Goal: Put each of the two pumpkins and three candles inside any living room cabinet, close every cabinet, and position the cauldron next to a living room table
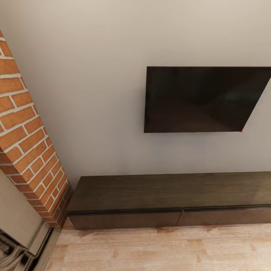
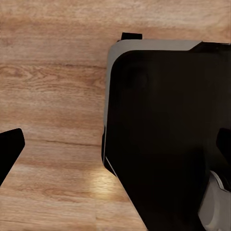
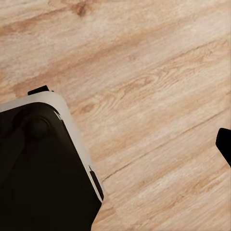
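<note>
The cabinet is a long low dark brown unit against the pale wall, seen in the head view. Both of its wide flat fronts are shut. Its top is bare. The pumpkins, candles, cauldron and table are out of view. In the left wrist view my left gripper is open, its black fingertips far apart over the wood floor and the robot's own dark base. In the right wrist view one black fingertip of my right gripper sits at the frame's edge, above the floor, with nothing held.
A black TV hangs on the wall above the cabinet. A red brick column stands at the left, close to the cabinet's left end. Light wood floor runs in front of the cabinet.
</note>
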